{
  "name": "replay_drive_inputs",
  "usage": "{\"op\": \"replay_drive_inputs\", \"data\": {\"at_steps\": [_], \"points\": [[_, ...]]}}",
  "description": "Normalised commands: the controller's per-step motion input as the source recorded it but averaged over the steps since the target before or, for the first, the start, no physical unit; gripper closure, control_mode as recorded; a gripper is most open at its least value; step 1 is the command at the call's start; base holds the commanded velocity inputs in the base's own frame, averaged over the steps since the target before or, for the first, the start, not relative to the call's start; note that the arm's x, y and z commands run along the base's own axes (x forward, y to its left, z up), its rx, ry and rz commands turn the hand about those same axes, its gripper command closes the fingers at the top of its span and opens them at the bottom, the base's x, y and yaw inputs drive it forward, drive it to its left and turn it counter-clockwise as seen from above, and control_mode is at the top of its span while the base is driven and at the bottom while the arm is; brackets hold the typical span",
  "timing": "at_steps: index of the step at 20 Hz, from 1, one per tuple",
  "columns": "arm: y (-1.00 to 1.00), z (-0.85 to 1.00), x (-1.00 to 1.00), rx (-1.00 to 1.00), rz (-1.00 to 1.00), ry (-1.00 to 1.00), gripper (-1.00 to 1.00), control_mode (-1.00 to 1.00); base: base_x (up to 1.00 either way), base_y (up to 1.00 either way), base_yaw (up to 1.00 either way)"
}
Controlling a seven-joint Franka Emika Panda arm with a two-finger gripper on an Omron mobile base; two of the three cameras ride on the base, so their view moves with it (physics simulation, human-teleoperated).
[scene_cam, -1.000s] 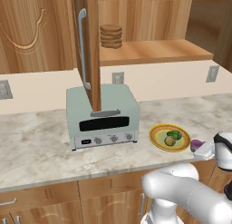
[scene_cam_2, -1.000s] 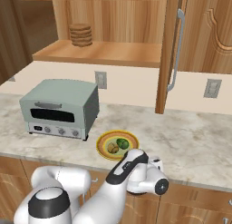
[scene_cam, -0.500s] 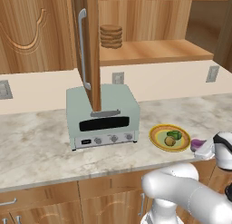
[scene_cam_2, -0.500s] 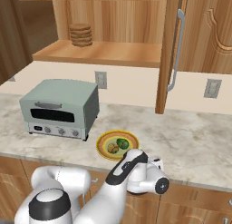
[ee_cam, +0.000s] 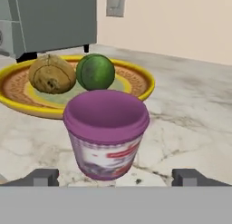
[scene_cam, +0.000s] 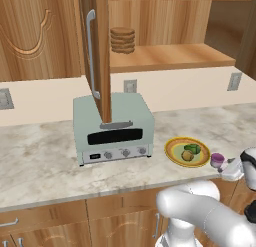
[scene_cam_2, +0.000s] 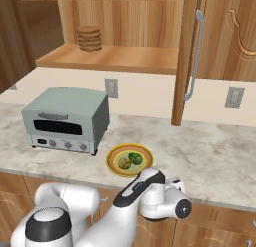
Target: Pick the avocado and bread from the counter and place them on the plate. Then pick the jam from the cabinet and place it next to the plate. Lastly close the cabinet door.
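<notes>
Jaws just released: squat purple jam jar stands mid-frame beside yellow orange-rimmed plate; open reddish-brown cabinet door remains.

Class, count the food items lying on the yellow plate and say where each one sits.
2. On the plate, the bread and the avocado sit side by side, seen from the hand view. The jam stands on the counter beside the plate, not on it.

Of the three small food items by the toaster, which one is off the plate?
The squat purple jam jar; the green avocado and tan bread lump lie on the yellow plate.
</notes>
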Motion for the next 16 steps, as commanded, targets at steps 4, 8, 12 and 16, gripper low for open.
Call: {"op": "replay_drive_inputs", "data": {"at_steps": [4,8,12,16], "points": [[-0.17,0.12,-0.68,0.0,0.0,0.03,-1.0,-1.0,0.0,0.0,0.0],[-0.19,0.28,-0.69,0.0,0.0,0.0,-1.0,-1.0,0.0,0.0,0.0],[-0.09,0.46,-0.32,0.0,0.0,0.0,-1.0,-1.0,0.0,0.0,0.0],[-0.15,0.57,-0.01,0.0,0.0,-0.03,-1.0,-1.0,0.0,0.0,0.0]]}}
